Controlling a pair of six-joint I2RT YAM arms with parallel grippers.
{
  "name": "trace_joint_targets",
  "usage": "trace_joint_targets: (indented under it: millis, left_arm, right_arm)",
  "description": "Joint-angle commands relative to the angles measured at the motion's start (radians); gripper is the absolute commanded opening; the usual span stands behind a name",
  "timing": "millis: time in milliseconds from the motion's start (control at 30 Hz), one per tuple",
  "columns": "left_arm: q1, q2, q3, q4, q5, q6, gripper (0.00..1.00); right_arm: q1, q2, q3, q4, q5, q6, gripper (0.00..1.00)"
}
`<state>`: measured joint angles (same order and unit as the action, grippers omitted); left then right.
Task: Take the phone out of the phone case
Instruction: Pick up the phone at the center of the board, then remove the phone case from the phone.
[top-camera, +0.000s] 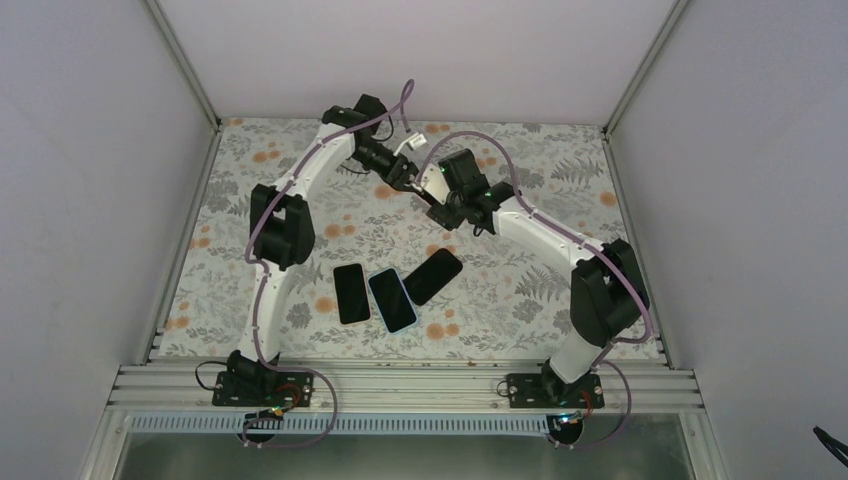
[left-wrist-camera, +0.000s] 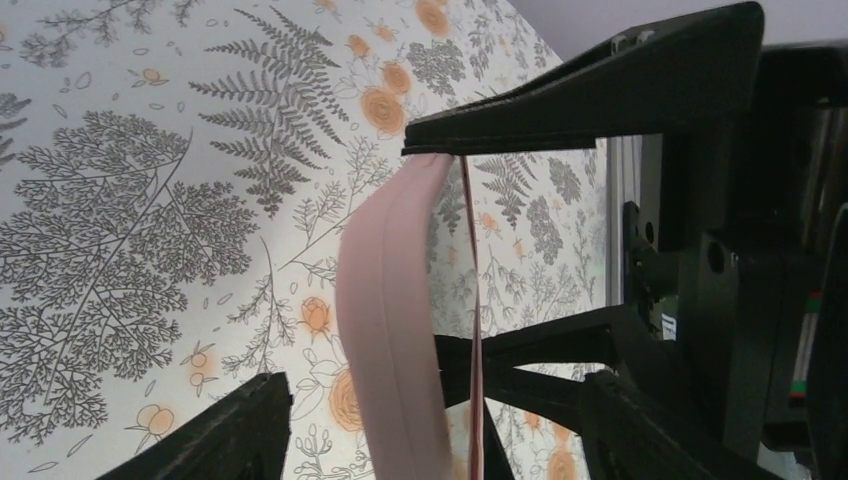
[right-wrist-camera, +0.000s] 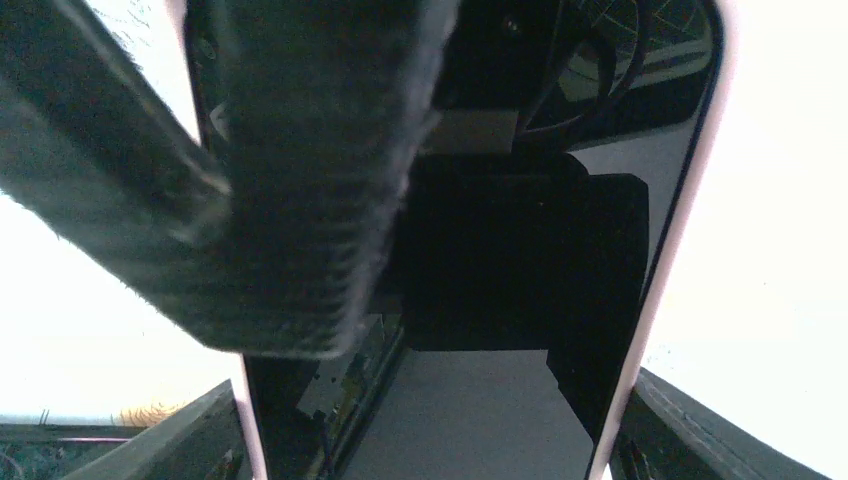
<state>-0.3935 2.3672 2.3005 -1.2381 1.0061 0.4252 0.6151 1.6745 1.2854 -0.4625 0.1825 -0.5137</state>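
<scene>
The phone (right-wrist-camera: 500, 400), in a pale pink case (left-wrist-camera: 385, 300), is held in the air over the back middle of the table, where the two grippers meet. My right gripper (right-wrist-camera: 430, 440) is shut across its width, with a finger on each pink edge (right-wrist-camera: 660, 300). It also shows in the top view (top-camera: 436, 195). My left gripper (left-wrist-camera: 437, 385) straddles the phone edge-on, one finger behind the case and one on the screen side. Its jaws stand wide apart and touch nothing in view. It also shows in the top view (top-camera: 404, 178). The pink side wall bows away from a thin edge line (left-wrist-camera: 472, 330).
Three other phones lie side by side near the table's front middle: a black one (top-camera: 351, 293), one in a light blue case (top-camera: 392, 299) and a black one (top-camera: 433, 276). The floral table cover (top-camera: 250, 200) is walled on three sides.
</scene>
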Motion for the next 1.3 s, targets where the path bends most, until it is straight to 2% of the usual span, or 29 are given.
trace_joint_targets:
  millis: [0,67,233,333,400,500,600,767,867,967,1133,1267]
  left_arm:
    - [-0.019,0.028,0.028,-0.050,0.058,0.029,0.66]
    - [-0.019,0.033,0.029,-0.053,0.070,0.032,0.56]
    - [-0.019,0.031,0.037,-0.053,0.072,0.034,0.20]
    - [-0.019,0.028,0.044,-0.053,0.066,0.035,0.15]
    - [-0.018,0.021,0.046,-0.056,0.060,0.040,0.10]
    - [-0.016,0.003,0.051,-0.072,0.055,0.069,0.03]
    - [-0.014,-0.029,0.073,-0.108,0.042,0.118,0.02]
    - [-0.017,-0.133,0.053,-0.115,0.003,0.203,0.02]
    - [-0.021,-0.225,-0.013,-0.068,-0.040,0.244,0.02]
    - [-0.033,-0.362,-0.203,0.082,-0.106,0.252,0.02]
    - [-0.094,-0.623,-0.558,0.387,-0.273,0.259,0.02]
    - [-0.112,-0.705,-0.700,0.484,-0.318,0.276,0.02]
  right_arm:
    - [0.021,0.011,0.054,0.076,0.022,0.027,0.60]
    - [0.029,0.009,0.056,0.073,0.024,0.030,0.60]
    - [0.041,-0.004,0.046,0.076,0.025,0.042,0.60]
    - [0.042,-0.019,0.039,0.076,0.018,0.048,0.63]
    - [0.041,-0.046,0.031,0.069,0.011,0.053,0.68]
    - [0.027,-0.084,0.016,0.017,-0.050,0.056,0.88]
    - [-0.014,-0.153,0.005,-0.078,-0.204,0.053,0.99]
    - [-0.114,-0.356,-0.093,-0.146,-0.393,-0.019,1.00]
    - [-0.206,-0.461,-0.161,-0.143,-0.493,-0.094,1.00]
    - [-0.271,-0.482,-0.204,-0.145,-0.555,-0.144,0.99]
    - [-0.330,-0.411,-0.201,-0.115,-0.620,-0.140,0.94]
    - [-0.358,-0.378,-0.162,-0.111,-0.725,-0.142,0.92]
